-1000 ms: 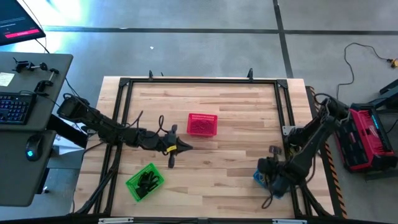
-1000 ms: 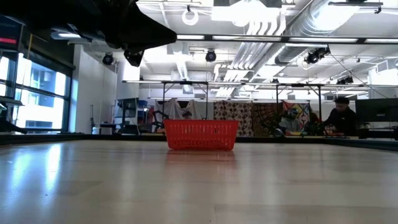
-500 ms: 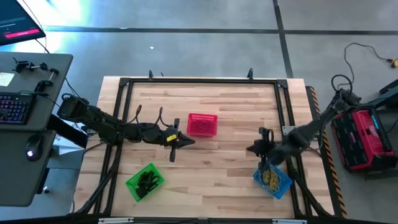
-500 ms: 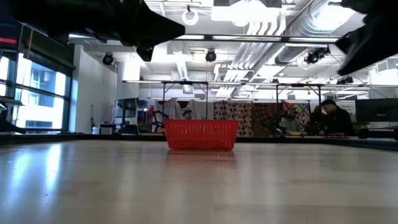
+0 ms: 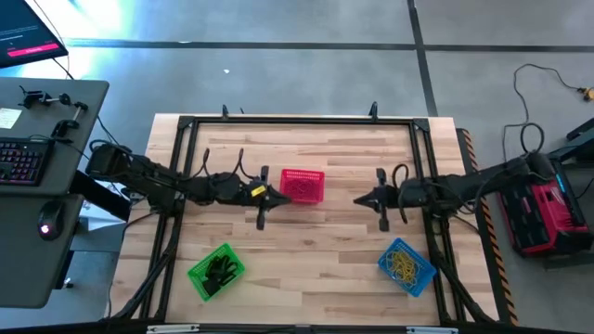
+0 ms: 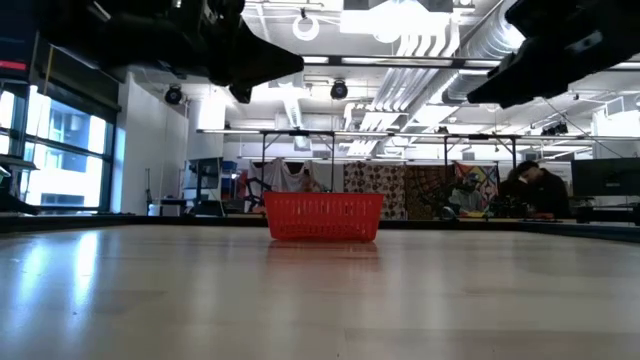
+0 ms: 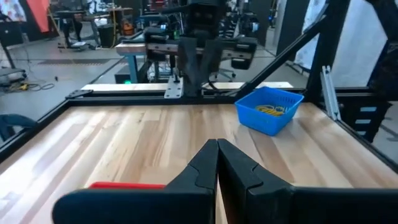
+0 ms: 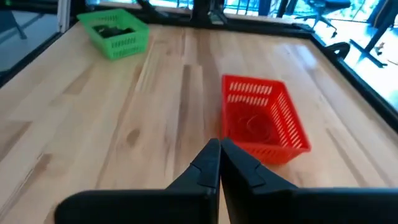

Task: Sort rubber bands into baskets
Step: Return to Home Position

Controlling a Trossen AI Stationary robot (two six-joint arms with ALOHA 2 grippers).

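**Both grippers pinched closed, nothing in them**

Mid-frame, the left gripper [image 5: 280, 192] and right gripper [image 5: 358, 199] sit either side of the red square plastic mesh basket [image 5: 302, 173]. The green mesh basket [image 5: 206, 257] at lower left has black rubber bands [image 5: 221, 272]. The blue mesh basket [image 5: 419, 253] at lower right has yellow rubber bands [image 5: 402, 264].

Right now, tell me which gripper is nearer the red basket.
Left. The left gripper hovers right beside the red basket; the right gripper hangs clearly apart on the basket's opposite side.

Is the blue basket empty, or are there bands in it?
Not empty: the blue basket holds a tangle of yellow rubber bands, visible in the high and left wrist views.
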